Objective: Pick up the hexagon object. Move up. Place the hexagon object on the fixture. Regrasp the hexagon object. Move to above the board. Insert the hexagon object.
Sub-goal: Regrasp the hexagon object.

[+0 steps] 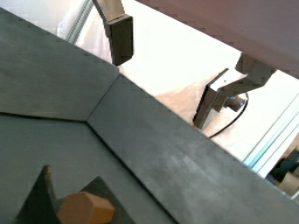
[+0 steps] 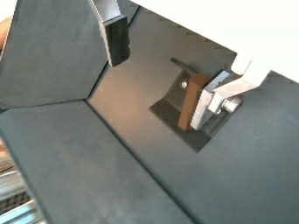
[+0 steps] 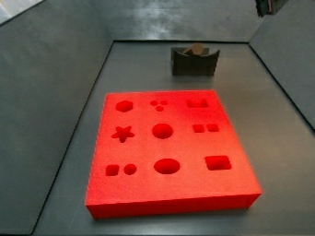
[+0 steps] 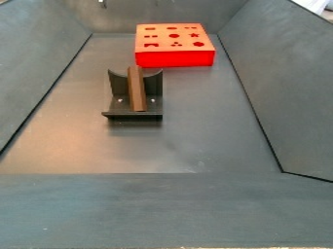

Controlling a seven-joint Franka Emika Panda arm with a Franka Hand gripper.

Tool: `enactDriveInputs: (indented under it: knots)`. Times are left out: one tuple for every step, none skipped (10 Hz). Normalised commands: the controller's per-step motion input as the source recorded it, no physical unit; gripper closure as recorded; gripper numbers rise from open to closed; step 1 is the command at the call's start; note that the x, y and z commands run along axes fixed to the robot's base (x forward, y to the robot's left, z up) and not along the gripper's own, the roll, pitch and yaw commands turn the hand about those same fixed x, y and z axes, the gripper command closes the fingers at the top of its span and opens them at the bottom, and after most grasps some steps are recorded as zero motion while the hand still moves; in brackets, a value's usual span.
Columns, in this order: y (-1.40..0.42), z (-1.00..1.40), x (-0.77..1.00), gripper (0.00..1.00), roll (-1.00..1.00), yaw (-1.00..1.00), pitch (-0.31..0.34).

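The hexagon object (image 3: 191, 50), a slim dark-brown peg, rests in the notch of the dark grey fixture (image 3: 193, 63) at the far end of the floor. It also shows in a side view (image 4: 139, 89) and in both wrist views (image 2: 187, 105) (image 1: 86, 210). The gripper (image 2: 170, 70) is open and empty, its fingers (image 2: 117, 39) wide apart, high above the fixture and clear of the peg. Only its tip shows at the frame edge in a side view (image 3: 263, 5). The red board (image 3: 167, 152) lies flat, apart from the fixture.
Sloping grey walls (image 4: 39, 88) enclose the dark floor on all sides. The board (image 4: 173, 45) sits beyond the fixture (image 4: 132, 107) in a side view. A white area (image 1: 176, 52) lies beyond the wall's rim.
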Motion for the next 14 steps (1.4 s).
enactDriveInputs:
  knots:
    - [-0.03, -0.01, 0.09, 0.00, 0.24, 0.13, 0.112]
    - [0.08, -1.00, 0.03, 0.00, 0.22, 0.09, 0.070]
    - [0.07, -1.00, 0.04, 0.00, 0.20, 0.10, 0.037]
    - [0.07, -1.00, 0.04, 0.00, 0.18, 0.11, 0.023]
    - [0.06, -1.00, 0.05, 0.00, 0.13, 0.11, 0.001]
    - [0.06, -1.00, 0.06, 0.00, 0.10, 0.10, -0.017]
    - [0.05, -1.00, 0.08, 0.00, 0.07, 0.09, -0.039]
    - [0.05, -1.00, 0.08, 0.00, 0.07, 0.08, -0.051]
    - [0.04, -1.00, 0.09, 0.00, 0.07, 0.06, -0.065]
    - [0.04, -1.00, 0.10, 0.00, 0.06, 0.04, -0.071]
    - [0.03, -1.00, 0.11, 0.00, 0.06, 0.03, -0.072]
    - [0.03, -0.98, 0.11, 0.00, 0.06, 0.02, -0.071]
    - [0.02, -0.78, 0.09, 0.00, 0.06, 0.00, -0.063]
    - [0.01, -0.69, 0.09, 0.00, 0.06, 0.00, -0.058]
